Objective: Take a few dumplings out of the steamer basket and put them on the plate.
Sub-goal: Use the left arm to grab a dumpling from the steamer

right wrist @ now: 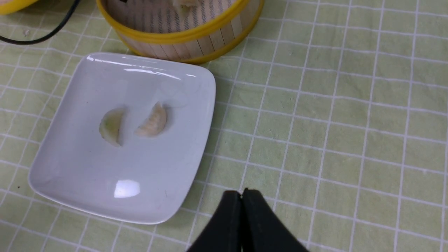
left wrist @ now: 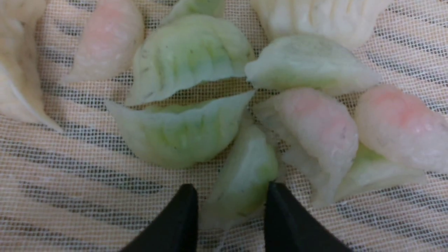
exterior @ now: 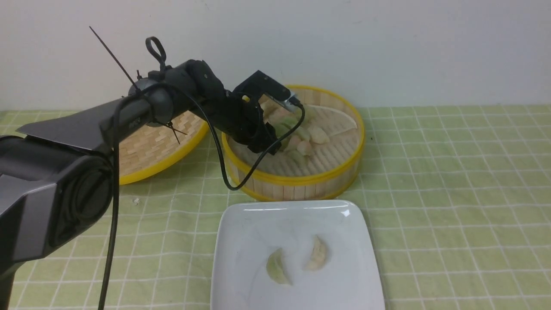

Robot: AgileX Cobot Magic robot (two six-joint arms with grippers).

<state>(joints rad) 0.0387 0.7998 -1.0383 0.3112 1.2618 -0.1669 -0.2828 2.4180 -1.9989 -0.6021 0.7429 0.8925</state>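
Observation:
The steamer basket (exterior: 301,183) stands behind the plate (exterior: 353,267). My left gripper (exterior: 275,142) reaches down into it. In the left wrist view the left gripper (left wrist: 229,187) is open, its two black fingers on either side of a pale green dumpling (left wrist: 245,175) lying on the white liner (left wrist: 87,196). One finger touches the dumpling and the other stands a little apart. Several green, pink and cream dumplings lie around it. The plate holds a green dumpling (exterior: 277,267) and a cream dumpling (exterior: 317,254). My right gripper (right wrist: 241,192) is shut and empty above the cloth beside the plate (right wrist: 87,182).
The flat woven lid (exterior: 159,146) leans to the left of the basket, under my left arm. A black cable (exterior: 224,172) hangs from the left wrist over the basket's front rim. A green checked cloth (exterior: 452,193) covers the table.

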